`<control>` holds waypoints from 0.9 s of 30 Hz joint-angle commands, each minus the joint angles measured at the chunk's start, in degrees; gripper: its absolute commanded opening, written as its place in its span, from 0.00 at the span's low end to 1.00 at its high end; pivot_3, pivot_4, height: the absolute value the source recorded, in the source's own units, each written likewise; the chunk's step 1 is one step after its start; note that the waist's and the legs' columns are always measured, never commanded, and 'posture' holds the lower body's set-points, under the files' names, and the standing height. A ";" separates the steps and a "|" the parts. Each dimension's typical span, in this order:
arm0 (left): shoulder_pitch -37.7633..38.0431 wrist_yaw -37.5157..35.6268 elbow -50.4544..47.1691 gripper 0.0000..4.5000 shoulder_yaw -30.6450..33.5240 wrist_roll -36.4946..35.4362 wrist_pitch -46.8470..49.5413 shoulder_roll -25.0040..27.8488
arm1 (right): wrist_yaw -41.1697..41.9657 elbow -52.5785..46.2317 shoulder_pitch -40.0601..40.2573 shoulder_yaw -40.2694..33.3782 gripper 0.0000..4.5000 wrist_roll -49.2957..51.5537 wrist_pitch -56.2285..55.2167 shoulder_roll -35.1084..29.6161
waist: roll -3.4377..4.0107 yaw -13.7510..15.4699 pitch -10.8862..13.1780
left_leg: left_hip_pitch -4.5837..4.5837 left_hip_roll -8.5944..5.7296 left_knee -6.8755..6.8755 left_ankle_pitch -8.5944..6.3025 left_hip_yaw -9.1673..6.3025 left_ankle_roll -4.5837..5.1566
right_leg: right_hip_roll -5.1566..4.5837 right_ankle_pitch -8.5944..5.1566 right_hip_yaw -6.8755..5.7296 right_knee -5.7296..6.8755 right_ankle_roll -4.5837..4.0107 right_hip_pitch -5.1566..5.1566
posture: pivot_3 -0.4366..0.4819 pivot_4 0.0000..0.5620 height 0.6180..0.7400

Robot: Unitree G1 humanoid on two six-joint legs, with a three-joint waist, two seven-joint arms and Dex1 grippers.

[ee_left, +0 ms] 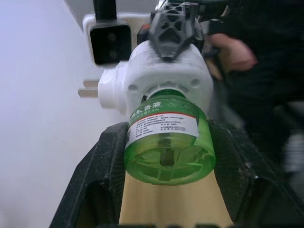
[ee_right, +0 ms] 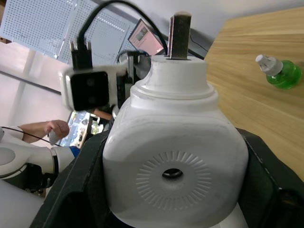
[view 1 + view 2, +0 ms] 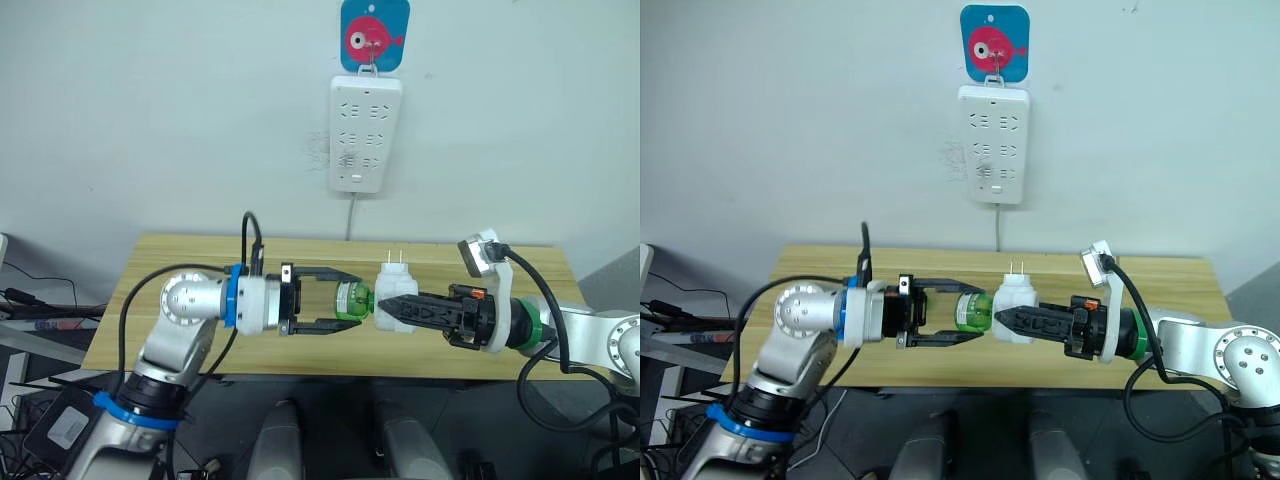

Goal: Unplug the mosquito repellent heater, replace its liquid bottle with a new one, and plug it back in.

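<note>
Above the wooden surface [image 3: 300, 355], mid-air: right end effector [image 3: 388, 311] clamped on the mosquito repellent heater [image 3: 397, 300], prongs towards the wall. Left end effector [image 3: 345, 312] clamped on the green bottle [image 3: 353, 300] still in the heater. Second green bottle [image 2: 281, 73] lies on the surface.

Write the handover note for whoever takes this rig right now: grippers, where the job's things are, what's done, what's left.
Right gripper: shut on the mosquito repellent heater, held above the wooden table, prongs towards the wall.
Left gripper: shut on the green bottle, which sits in the heater.
Another green bottle lies on the table.
Power strip hangs on the wall.
Done: heater unplugged.
Left: remove the green bottle, fit the other one, plug the heater back into the strip.
</note>
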 commanded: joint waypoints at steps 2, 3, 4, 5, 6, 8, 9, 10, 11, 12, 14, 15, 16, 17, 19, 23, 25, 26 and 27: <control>-11.90 6.65 -0.60 0.50 1.58 -21.74 43.40 5.46 | 2.29 -1.41 -0.89 -1.37 0.67 0.66 0.99 -0.57 | -0.04 0.02 0.04 | -0.03 0.01 0.06 0.01 -0.10 0.00 | 0.00 0.00 -0.10 0.02 0.01 0.02 | 0.46 0.43 1.00; -14.00 6.17 0.18 0.50 2.07 -25.33 50.00 6.82 | 2.51 -1.41 -0.93 -1.38 0.67 0.34 1.15 -0.61 | -0.03 -0.06 0.04 | -0.05 0.00 0.09 0.01 -0.13 0.01 | 0.01 0.00 -0.14 0.03 0.01 0.02 | 0.46 0.43 1.00; -15.70 5.10 1.26 0.50 2.42 -27.84 55.27 8.31 | 2.64 -1.40 -0.97 -1.41 0.67 0.15 1.25 -0.63 | -0.03 -0.28 0.03 | -0.05 0.00 0.10 0.01 -0.15 0.01 | 0.02 -0.01 -0.16 0.02 0.01 0.01 | 0.45 0.43 1.00; -17.14 4.46 2.41 0.50 2.86 -29.81 59.58 9.50 | 2.75 -1.37 -1.01 -1.45 0.67 -0.04 1.27 -0.65 | -0.03 -0.41 0.03 | -0.04 -0.02 0.08 0.00 -0.14 0.01 | 0.02 -0.01 -0.16 0.01 0.02 0.02 | 0.45 0.43 1.00; -18.51 4.36 3.90 0.50 3.64 -31.75 63.42 10.26 | 2.77 -1.39 -0.91 -1.56 0.67 -0.12 1.17 -0.71 | -0.03 -0.52 0.03 | -0.04 -0.05 0.03 0.00 -0.13 0.01 | 0.03 -0.02 -0.16 -0.02 0.02 0.02 | 0.45 0.43 1.00; -20.47 4.74 6.55 0.50 5.74 -35.00 68.78 10.89 | 2.91 -1.47 -0.45 -1.96 0.67 -0.24 1.11 -1.02 | -0.03 -0.99 0.04 | -0.04 -0.04 -0.04 0.00 -0.14 0.01 | 0.03 -0.04 -0.18 -0.03 0.01 -0.02 | 0.45 0.44 1.00; -20.84 4.66 7.26 0.50 6.50 -35.59 70.05 11.14 | 2.92 -1.47 -0.14 -2.24 0.67 -0.17 1.10 -1.17 | -0.02 -1.13 0.04 | -0.05 -0.05 -0.06 0.00 -0.14 0.01 | 0.06 -0.04 -0.18 -0.02 0.00 -0.05 | 0.45 0.44 1.00; -20.91 4.54 7.69 0.50 7.03 -35.69 70.86 11.42 | 2.95 -1.44 0.13 -2.47 0.67 -0.15 1.13 -1.33 | -0.02 -1.18 0.04 | -0.05 -0.05 -0.07 -0.01 -0.13 0.01 | 0.08 -0.04 -0.19 -0.02 -0.01 -0.07 | 0.45 0.44 1.00; -20.36 3.71 7.67 0.50 7.20 -35.03 70.98 12.22 | 3.01 -1.35 0.44 -2.74 0.67 -0.17 1.20 -1.53 | -0.02 -1.20 0.04 | -0.05 -0.05 -0.08 0.00 -0.15 0.01 | 0.10 -0.05 -0.21 0.00 -0.02 -0.07 | 0.45 0.44 1.00; -19.61 2.98 7.43 0.50 7.39 -34.37 71.03 12.97 | 3.09 -1.26 0.76 -3.06 0.67 -0.23 1.29 -1.74 | -0.02 -1.20 0.04 | -0.05 -0.04 -0.08 0.00 -0.16 0.01 | 0.13 -0.05 -0.21 0.00 -0.03 -0.07 | 0.45 0.44 1.00; -17.37 0.91 5.98 0.50 7.48 -32.42 69.66 14.93 | 3.50 -0.90 1.37 -3.84 0.67 -1.53 1.72 -2.44 | -0.01 -1.23 0.05 | -0.05 -0.02 -0.08 0.00 -0.18 0.01 | 0.14 -0.05 -0.23 0.00 -0.04 -0.07 | 0.45 0.44 1.00; -16.53 0.21 5.38 0.50 7.53 -31.68 68.95 15.58 | 3.67 -0.75 1.58 -4.13 0.67 -2.33 1.87 -2.72 | 0.00 -1.24 0.05 | -0.03 -0.03 -0.08 0.00 -0.14 0.01 | 0.13 -0.05 -0.18 0.00 -0.05 -0.07 | 0.45 0.44 1.00; -14.89 -0.46 4.49 0.50 7.49 -30.13 67.34 16.69 | 4.07 -0.26 1.93 -4.20 0.67 -5.90 2.10 -3.39 | 0.00 -1.23 0.05 | -0.01 -0.01 -0.08 -0.01 -0.11 0.01 | 0.12 -0.05 -0.14 0.00 -0.05 -0.07 | 0.45 0.44 1.00; -13.05 -1.08 3.61 0.50 7.57 -28.51 65.28 17.56 | 4.65 0.10 2.19 -3.73 0.67 -10.65 2.32 -4.18 | 0.00 -1.22 0.05 | -0.01 0.01 -0.08 0.00 -0.11 0.00 | 0.08 -0.06 -0.13 0.00 -0.05 -0.07 | 0.46 0.44 1.00; -9.68 1.03 2.94 0.50 8.93 -25.93 61.85 16.99 | 4.22 1.25 2.05 -0.79 0.67 -23.13 1.32 -5.13 | 0.00 -1.05 0.05 | -0.02 0.01 -0.07 0.00 -0.08 0.00 | 0.00 -0.06 -0.11 -0.02 -0.05 -0.07 | 0.46 0.44 1.00; -2.97 7.75 1.51 0.50 9.14 -15.36 48.25 12.45 | 3.57 5.50 -1.45 13.63 0.67 -55.17 -4.95 -5.65 | 0.00 -0.73 0.05 | 0.02 0.00 -0.02 0.01 0.02 -0.01 | -0.10 -0.04 -0.01 -0.04 -0.03 -0.07 | 0.47 0.44 1.00; -0.88 10.61 0.53 0.50 9.23 -12.80 45.09 9.78 | 2.24 10.24 -3.70 17.52 0.67 -63.50 -5.17 -3.03 | 0.00 -0.59 0.05 | 0.00 -0.02 -0.01 0.01 0.12 -0.02 | -0.11 -0.02 0.09 -0.04 -0.02 -0.14 | 0.47 0.44 1.00; 0.00 11.26 -0.11 0.50 9.12 -11.91 44.02 8.89 | 1.74 12.34 -5.14 18.96 0.67 -66.22 -3.25 -2.05 | 0.00 -0.41 0.05 | -0.01 -0.02 -0.03 0.01 0.16 -0.02 | -0.11 -0.02 0.13 -0.03 -0.01 -0.16 | 0.47 0.44 1.00; 1.49 11.28 -1.34 0.50 8.28 -9.97 41.65 8.48 | 1.90 15.17 -6.38 20.20 0.67 -69.03 -2.26 -0.81 | 0.00 -0.29 0.05 | -0.03 -0.02 -0.02 0.01 0.21 -0.02 | -0.11 -0.01 0.18 -0.02 0.00 -0.19 | 0.48 0.44 1.00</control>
